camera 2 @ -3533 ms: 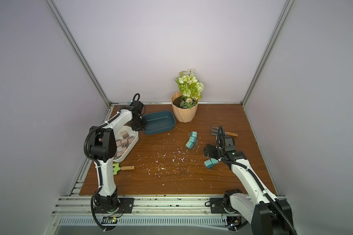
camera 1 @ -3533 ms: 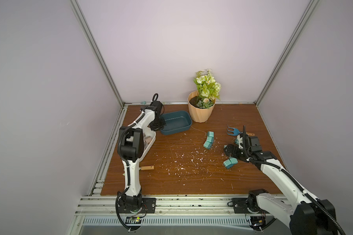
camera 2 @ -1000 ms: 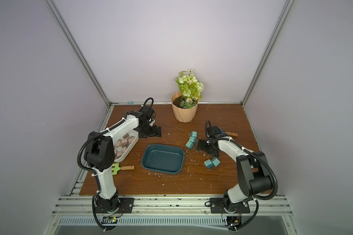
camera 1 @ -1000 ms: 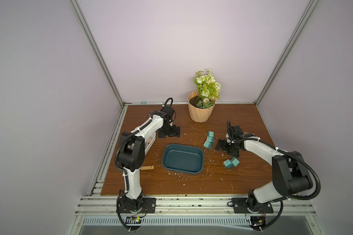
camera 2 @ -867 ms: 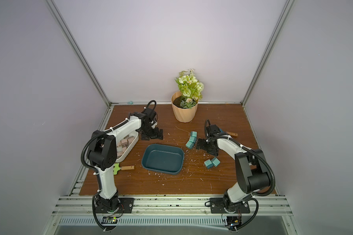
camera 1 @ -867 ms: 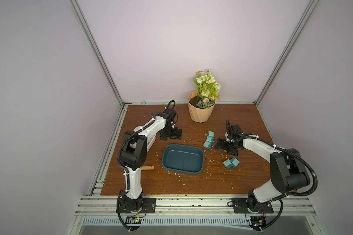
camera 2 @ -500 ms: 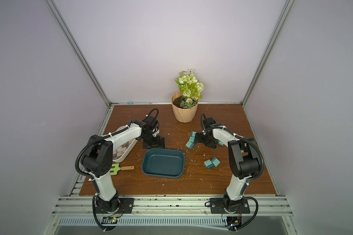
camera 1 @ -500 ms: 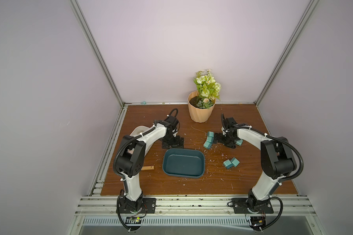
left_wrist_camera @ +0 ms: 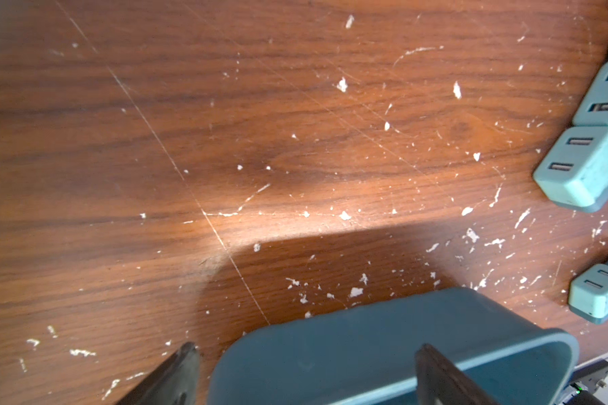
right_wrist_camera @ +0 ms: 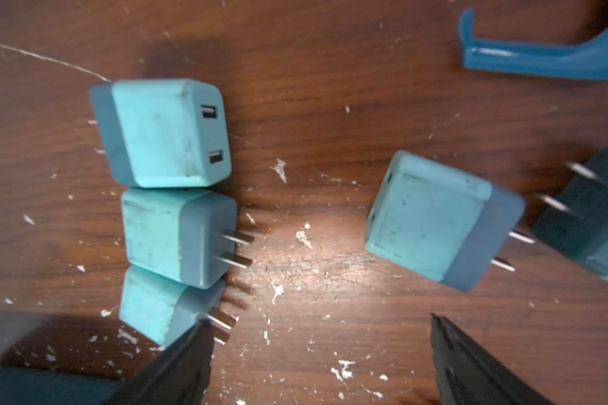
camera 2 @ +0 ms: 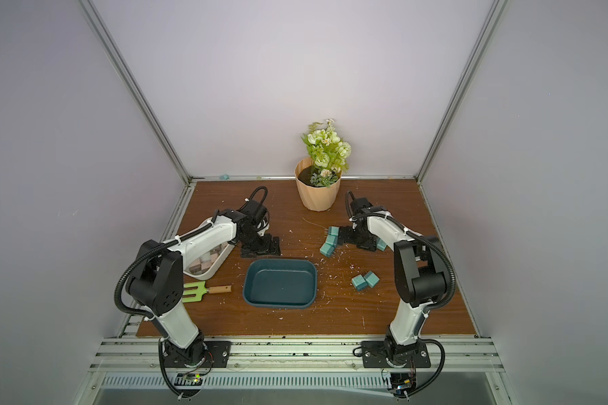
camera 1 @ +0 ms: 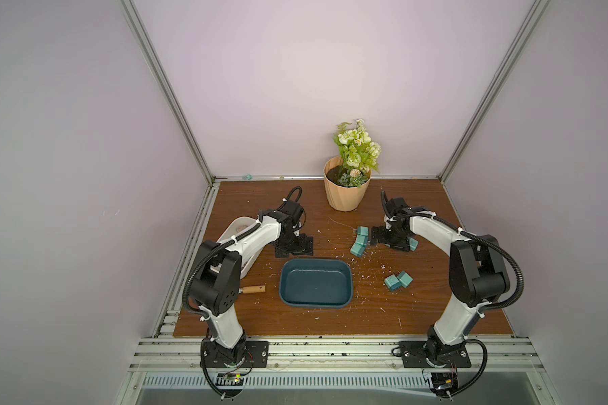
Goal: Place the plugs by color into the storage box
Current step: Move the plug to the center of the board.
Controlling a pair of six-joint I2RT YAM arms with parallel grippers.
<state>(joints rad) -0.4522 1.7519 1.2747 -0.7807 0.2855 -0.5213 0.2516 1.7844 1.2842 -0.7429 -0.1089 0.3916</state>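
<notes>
So, both grippers are being held wide open right now and nothing is being gripped by either one. The left gripper (camera 1: pixel 293 245) is being hung low over the wooden table (camera 1: pixel 330 322), just behind the far wall of the dark teal tray (camera 1: pixel 315 285). In the left wrist view that wall is being framed between the two spread fingers (left_wrist_camera: pixel 183 368), apart from them as far as can be told. The right gripper (right_wrist_camera: pixel 320 324) is being pointed down at the table too. Three teal plugs (right_wrist_camera: pixel 176 235) are being seen in a tight row just beside one finger, touching one another, and a lone teal plug (right_wrist_camera: pixel 432 214) is lying on its side a little ahead of the other finger, prongs turned away from the row. Whether the nearest of the three is being touched by that finger can't be told. A pair of teal plugs (camera 1: pixel 392 282) is being left side by side on the table, to the right of the dark teal tray and nearer the front. Beige plugs (camera 2: pixel 204 261) are being held in the white tray (camera 1: pixel 241 221) at the left edge, half hidden under the left arm.
</notes>
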